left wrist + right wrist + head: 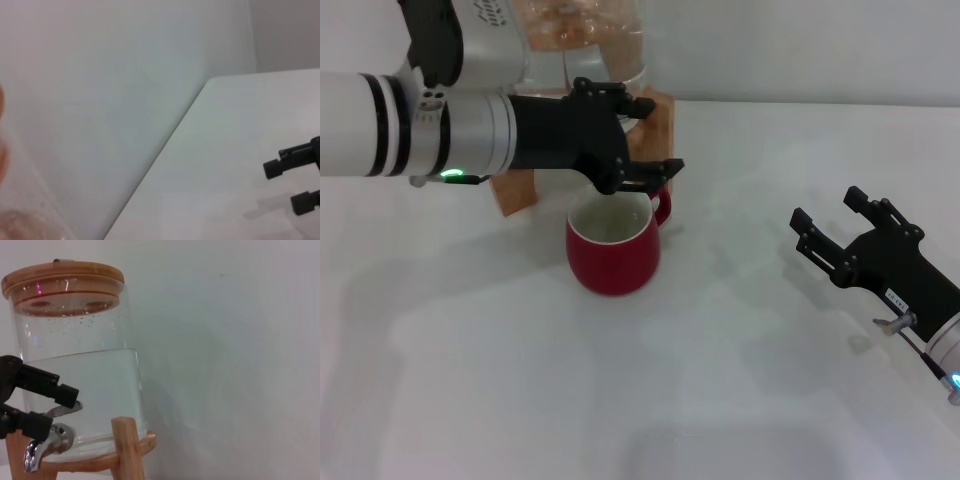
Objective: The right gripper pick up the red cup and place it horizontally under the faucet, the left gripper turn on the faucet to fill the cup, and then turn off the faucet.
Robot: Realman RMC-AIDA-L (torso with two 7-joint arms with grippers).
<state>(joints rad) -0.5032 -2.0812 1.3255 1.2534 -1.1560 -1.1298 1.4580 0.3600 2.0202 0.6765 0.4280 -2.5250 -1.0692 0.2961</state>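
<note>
The red cup [613, 250] stands upright on the white table, its handle to the right, just in front of the wooden stand. My left gripper [655, 137] reaches over the cup to the faucet, which it hides in the head view. In the right wrist view the faucet [47, 444] shows chrome at the jar's foot, and the left gripper [57, 410] has its fingers apart on either side of the faucet's lever. My right gripper [828, 207] is open and empty, off to the cup's right above the table; it also shows in the left wrist view [285, 186].
The glass water jar [80, 385] with a wooden lid [62, 277] sits in a wooden stand [127, 445] at the table's back, against a pale wall. The jar is about half full of water. White table [620, 400] spreads in front.
</note>
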